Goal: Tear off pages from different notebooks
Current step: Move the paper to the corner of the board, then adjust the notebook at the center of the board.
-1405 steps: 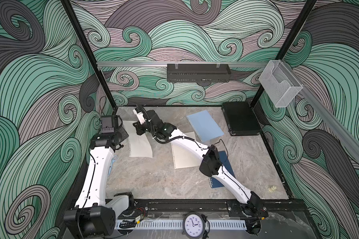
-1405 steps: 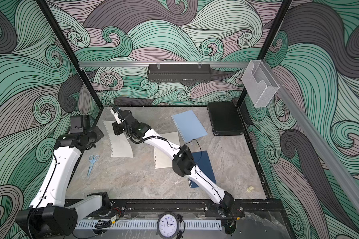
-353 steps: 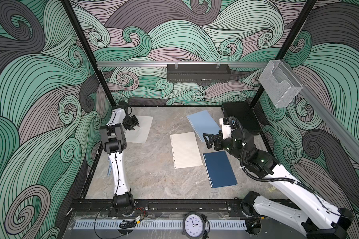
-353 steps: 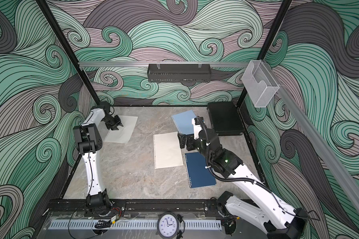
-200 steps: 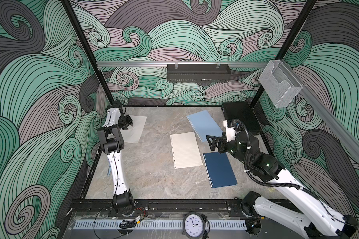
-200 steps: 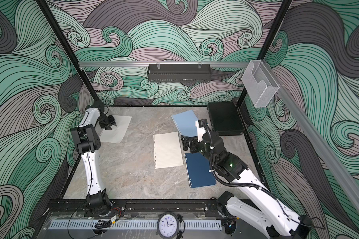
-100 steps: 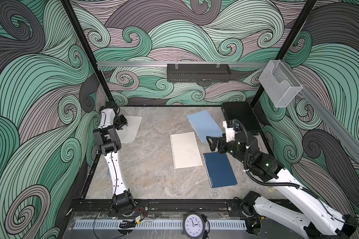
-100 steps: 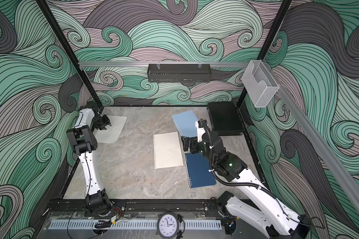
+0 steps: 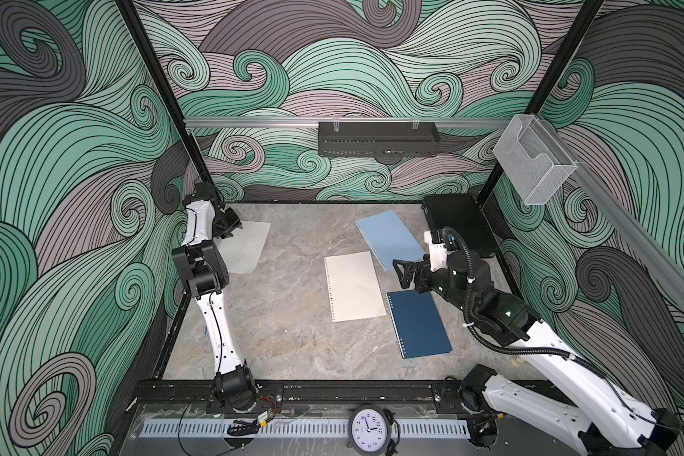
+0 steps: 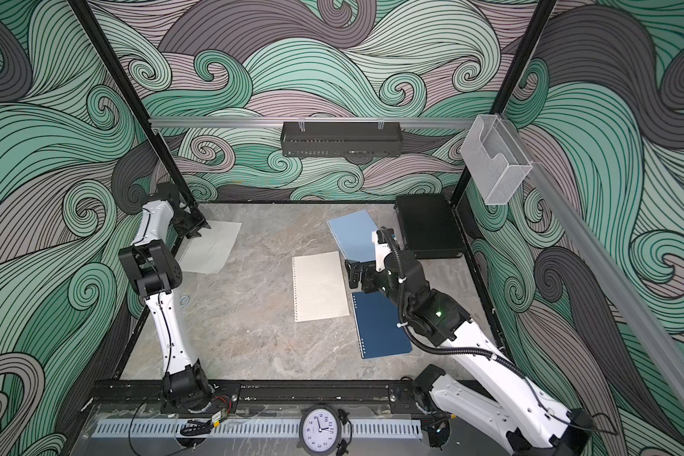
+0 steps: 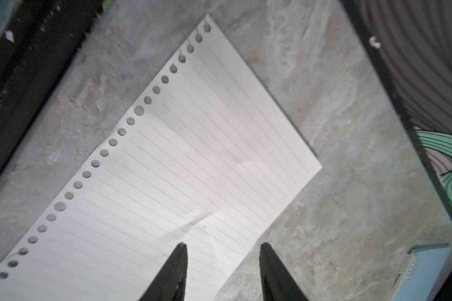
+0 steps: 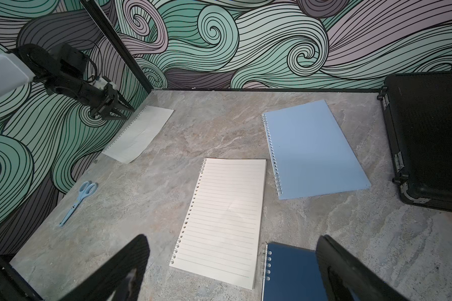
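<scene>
Left wrist view: our left gripper (image 11: 222, 246), fingers apart, hovers over a loose page (image 11: 193, 156) in the table's (image 11: 337, 130) far left corner; flimsy, we judge, best pinched at an edge. Our right gripper (image 12: 232, 239) gapes empty.

top views: high, downward, sharing whole table (image 9: 293, 347) | left wrist: close over page (image 11: 193, 156), seemingly oblique | right wrist: raised, forward

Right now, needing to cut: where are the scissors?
Right wrist view: scissors lie at the left edge of the table, nearer the robot than the loose page.
</scene>
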